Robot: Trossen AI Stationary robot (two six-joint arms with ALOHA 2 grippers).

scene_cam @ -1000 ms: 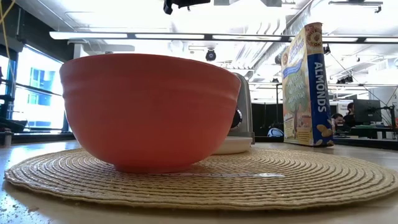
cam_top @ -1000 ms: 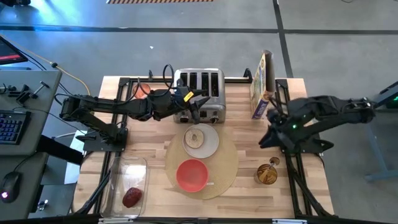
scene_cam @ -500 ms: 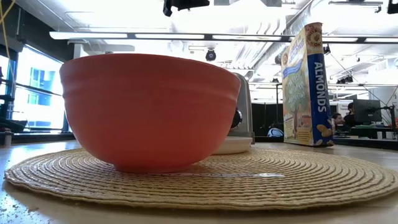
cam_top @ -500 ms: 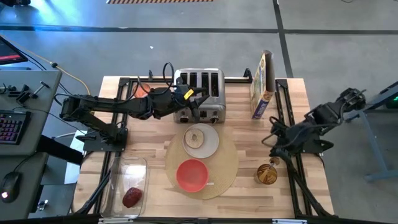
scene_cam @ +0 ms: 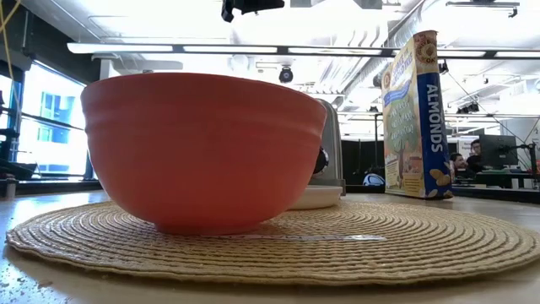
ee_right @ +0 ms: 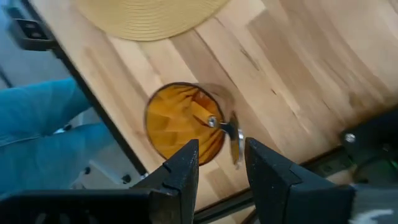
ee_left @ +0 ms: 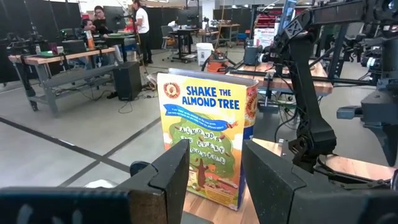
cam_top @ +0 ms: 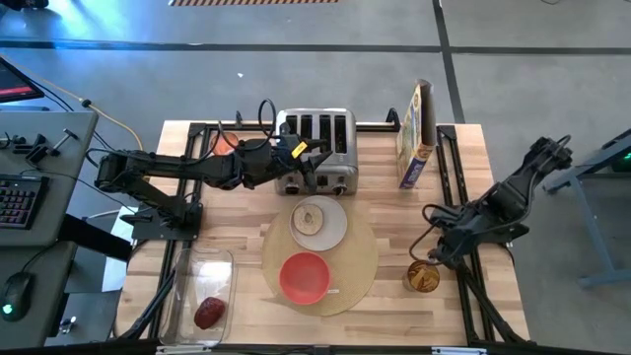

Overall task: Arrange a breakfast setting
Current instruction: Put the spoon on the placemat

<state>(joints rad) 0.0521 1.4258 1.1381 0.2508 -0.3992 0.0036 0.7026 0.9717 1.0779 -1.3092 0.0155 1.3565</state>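
The right claw hangs open and empty over an amber glass whose spoon is mostly hidden. The left claw, also open and empty, sits by the toaster. On the placemat, the red bowl sits next to the plate.

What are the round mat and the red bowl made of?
The round mat looks woven from tan straw or grass rope: coiled ridges run around it in rings. The red bowl looks like matte plastic or glazed ceramic, smooth with faint bands near its rim; the look alone does not tell which.
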